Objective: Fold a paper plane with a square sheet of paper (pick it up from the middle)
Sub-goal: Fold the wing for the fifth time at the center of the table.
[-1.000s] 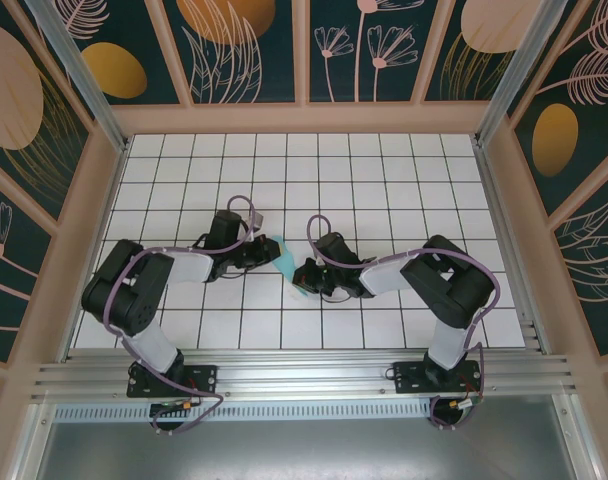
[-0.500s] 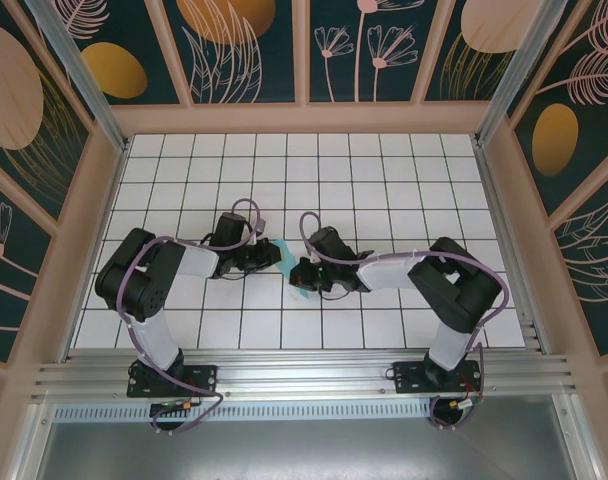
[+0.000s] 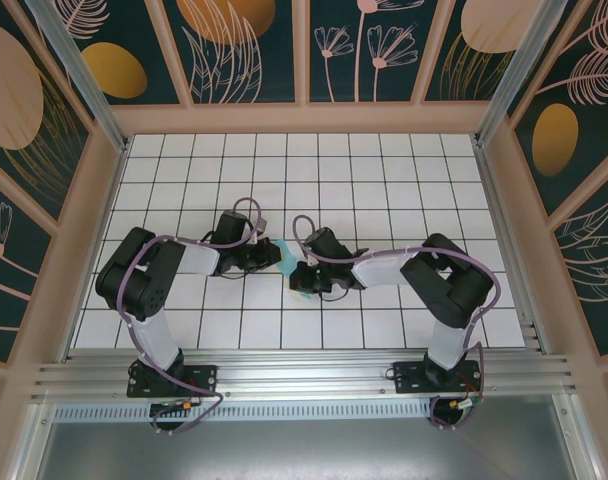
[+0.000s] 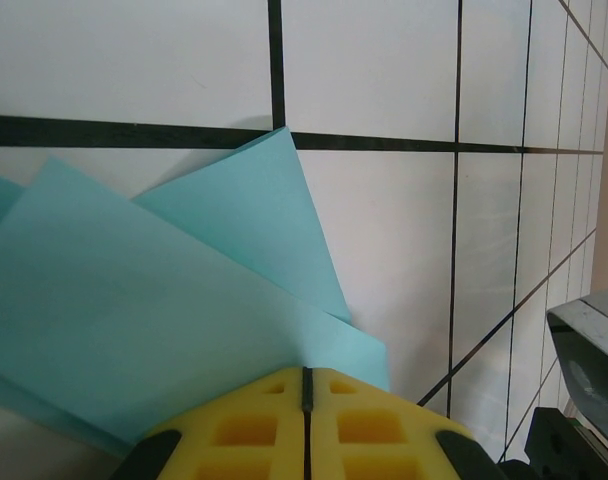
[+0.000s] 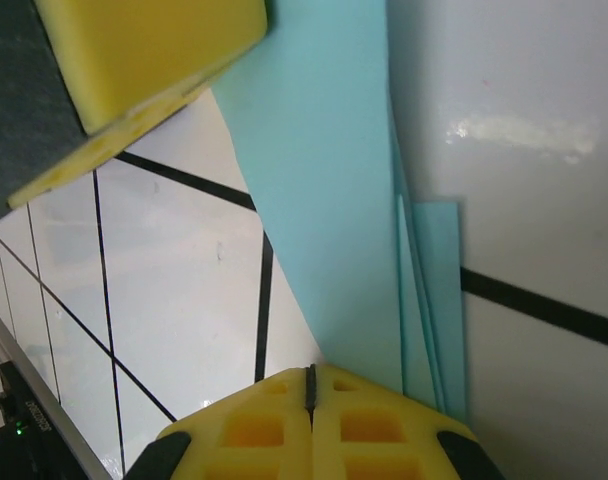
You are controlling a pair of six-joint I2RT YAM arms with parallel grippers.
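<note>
— White tiled table, dark flowered walls. Where's the paper?
— Mid-table, folded into layers, strung between the 2 arms where they meet.
— And the left gripper?
— Yellow pads pressed together, pinching 1 edge of the paper.
— The right gripper?
— Same: pads closed on the other end, close to the left one's pad.

The paper, seemingly folded, runs past the view's edge.
</note>
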